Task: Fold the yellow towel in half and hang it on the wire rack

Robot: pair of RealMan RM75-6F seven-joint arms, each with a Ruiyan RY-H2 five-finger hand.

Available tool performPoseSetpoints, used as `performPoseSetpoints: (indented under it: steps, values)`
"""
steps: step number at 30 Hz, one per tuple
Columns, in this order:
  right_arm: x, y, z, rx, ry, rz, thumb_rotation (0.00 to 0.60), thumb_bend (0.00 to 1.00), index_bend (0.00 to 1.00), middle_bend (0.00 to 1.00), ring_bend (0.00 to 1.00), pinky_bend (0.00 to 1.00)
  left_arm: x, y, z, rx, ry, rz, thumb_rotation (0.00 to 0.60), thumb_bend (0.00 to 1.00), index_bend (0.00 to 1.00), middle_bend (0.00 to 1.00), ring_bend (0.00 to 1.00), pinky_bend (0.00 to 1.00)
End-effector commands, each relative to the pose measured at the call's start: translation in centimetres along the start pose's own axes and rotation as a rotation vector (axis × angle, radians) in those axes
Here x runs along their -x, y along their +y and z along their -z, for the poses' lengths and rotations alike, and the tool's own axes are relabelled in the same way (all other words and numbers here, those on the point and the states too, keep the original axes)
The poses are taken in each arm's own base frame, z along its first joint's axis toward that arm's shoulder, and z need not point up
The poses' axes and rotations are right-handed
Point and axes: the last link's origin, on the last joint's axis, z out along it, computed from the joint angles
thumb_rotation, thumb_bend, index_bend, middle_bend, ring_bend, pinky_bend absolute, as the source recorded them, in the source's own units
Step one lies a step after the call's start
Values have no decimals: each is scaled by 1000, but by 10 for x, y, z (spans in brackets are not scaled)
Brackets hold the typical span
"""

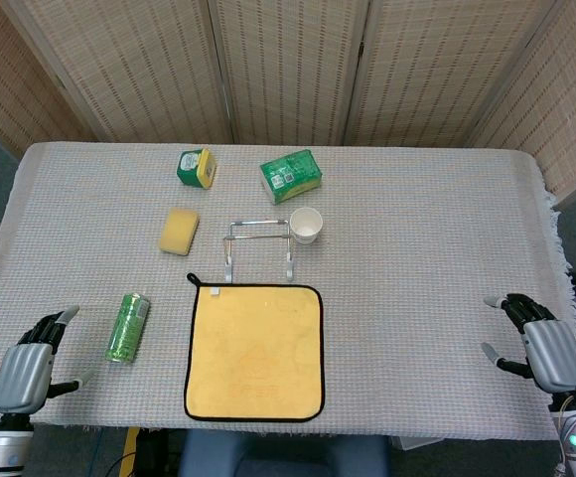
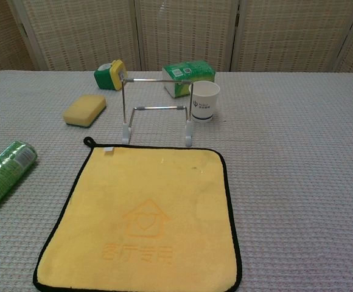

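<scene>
The yellow towel with a black border lies flat and unfolded near the table's front edge. Just behind it stands the wire rack, bare. My left hand hovers at the front left corner, fingers apart, holding nothing. At the front right edge my right hand is also open and empty. Both hands are well apart from the towel. The chest view shows neither hand.
A green can lies left of the towel. A yellow sponge, a green-yellow container, a green packet and a paper cup sit around the rack.
</scene>
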Motion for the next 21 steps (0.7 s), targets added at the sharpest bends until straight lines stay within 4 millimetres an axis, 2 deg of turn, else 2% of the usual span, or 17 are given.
performPoseSetpoints:
  steps: [1,11,16,19,21]
  values:
    - [0,0,0,0,-1,1,600,258,255,315,231,280,0,0,0,2,0,-2,600,152,145,213,190,339]
    - [-2,1,1,1,7,1,600,258,255,315,231,281,-1,1,0,13,3,-7,600,152,149,213,190,339]
    - [-6,2,0,-1,23,6,600,258,255,315,231,280,-2,3,-2,49,1,-8,600,152,194,213,199,340]
    - [-8,1,-1,-6,24,9,600,259,255,314,231,280,-1,7,-3,106,-18,-14,600,160,210,237,245,355]
    - [-9,0,-2,-11,21,11,600,259,255,315,231,280,0,9,-3,149,-48,-14,600,217,219,291,326,400]
